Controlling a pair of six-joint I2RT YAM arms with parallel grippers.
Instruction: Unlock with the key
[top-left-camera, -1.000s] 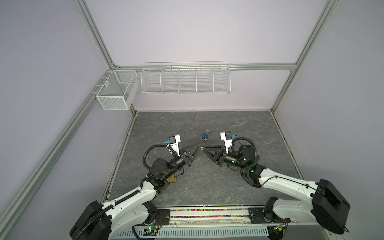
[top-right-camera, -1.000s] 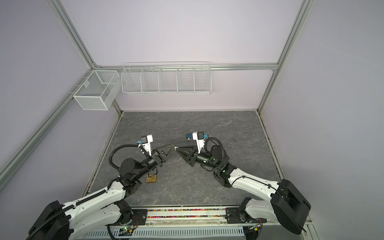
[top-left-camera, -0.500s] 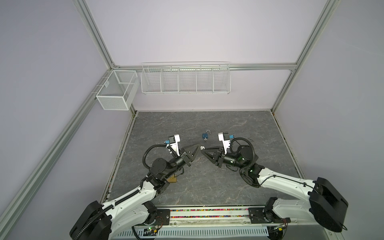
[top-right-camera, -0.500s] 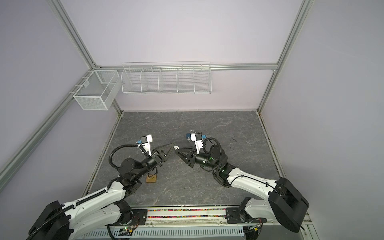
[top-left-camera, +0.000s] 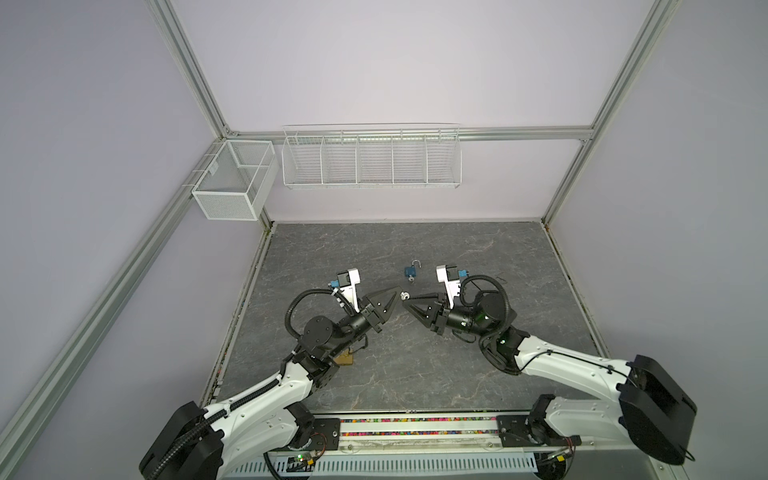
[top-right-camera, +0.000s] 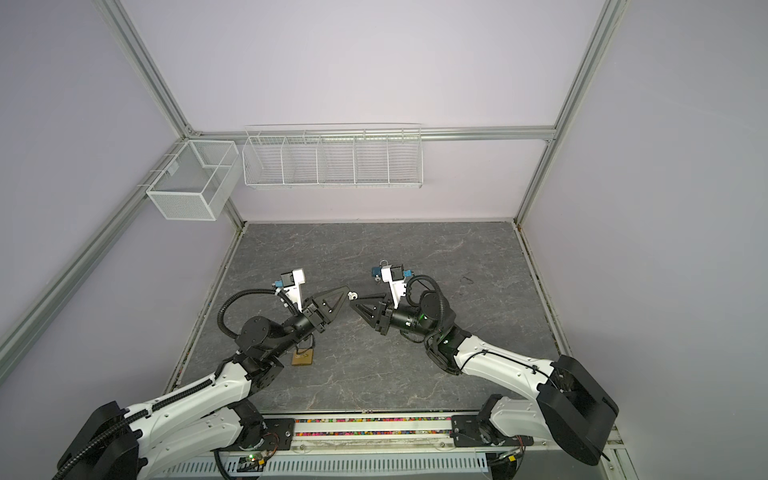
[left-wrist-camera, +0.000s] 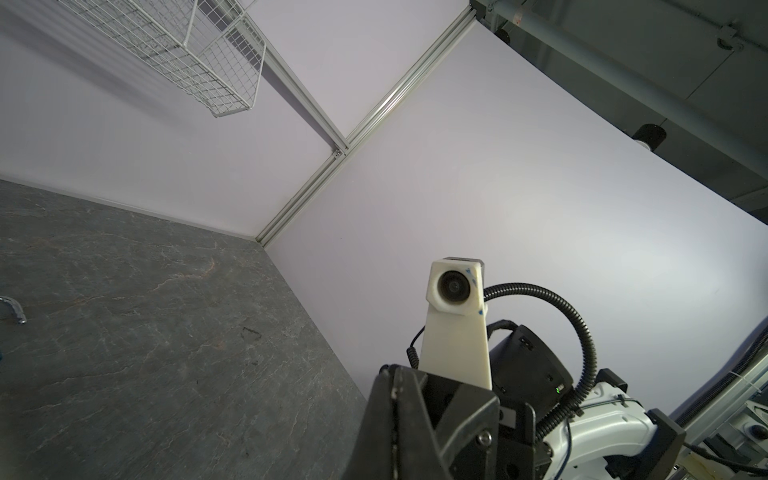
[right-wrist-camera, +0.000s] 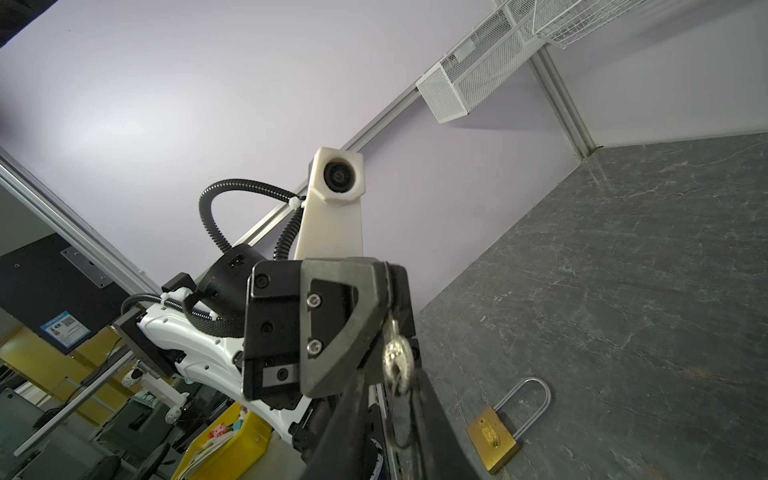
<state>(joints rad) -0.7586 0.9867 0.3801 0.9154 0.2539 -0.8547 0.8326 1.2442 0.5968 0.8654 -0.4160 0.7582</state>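
Key stays in left pincer; right pincer edged closer.

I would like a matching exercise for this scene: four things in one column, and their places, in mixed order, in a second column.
1 key
2 blue padlock
3 brass padlock
4 wire rack

A hung on the back wall
B on the table, partly under the left arm
C clamped in the left gripper
D on the table, uncovered, farther back

Pairs: 1-C, 2-D, 3-B, 4-A

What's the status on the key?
Left gripper shut on key, held aloft. Right gripper flanks key, grip unclear. Brass padlock on table, under left arm.
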